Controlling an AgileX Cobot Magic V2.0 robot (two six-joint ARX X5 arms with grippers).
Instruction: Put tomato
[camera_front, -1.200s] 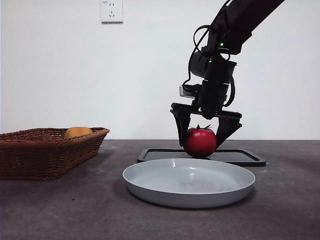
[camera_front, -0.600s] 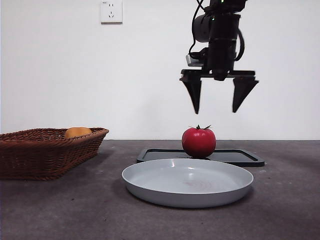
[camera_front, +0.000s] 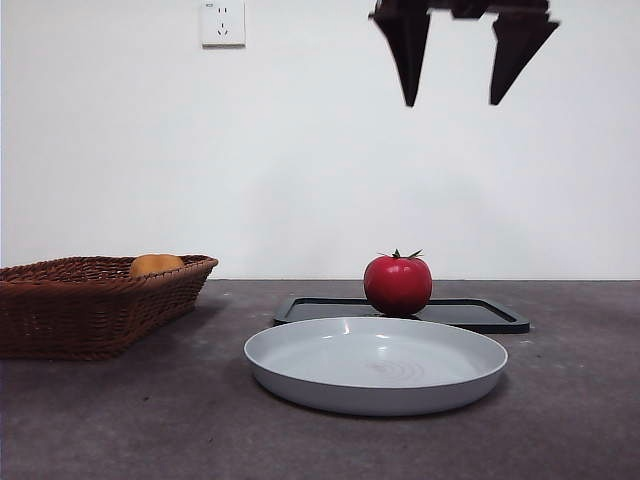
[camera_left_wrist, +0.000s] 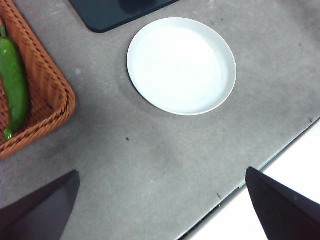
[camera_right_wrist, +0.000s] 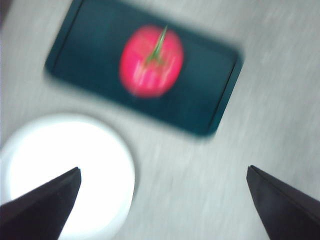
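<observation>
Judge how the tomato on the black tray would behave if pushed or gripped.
The tomato is round, so a push would probably roll it across the flat black tray. Its glossy skin suggests a slippery hold. It likely bruises under a hard squeeze.

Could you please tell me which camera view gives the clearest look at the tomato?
The front view shows it best: the tomato stands sharp and unobstructed on the black tray, stem visible. The right wrist view shows it from above on the tray, but motion-blurred. The left wrist view shows only a corner of the tray, no tomato.

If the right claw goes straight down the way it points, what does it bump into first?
Probably the tomato on the black tray; the open right gripper hangs nearly above it, though depth is unclear.
</observation>
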